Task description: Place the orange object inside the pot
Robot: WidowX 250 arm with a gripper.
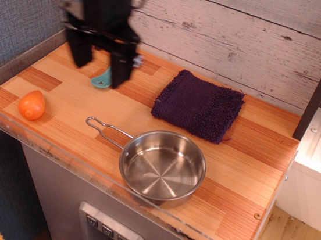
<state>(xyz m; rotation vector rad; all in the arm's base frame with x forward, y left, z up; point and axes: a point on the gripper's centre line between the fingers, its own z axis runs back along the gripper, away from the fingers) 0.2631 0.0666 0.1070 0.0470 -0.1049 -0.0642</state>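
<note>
We note even, soft daylight across the worktop (66, 76). Bright glare streaks the pot (162, 167) on its inner wall. The pincer (96, 72) is smeared by motion blur; everything around the pot is sharp. Shadows are faint.
</note>
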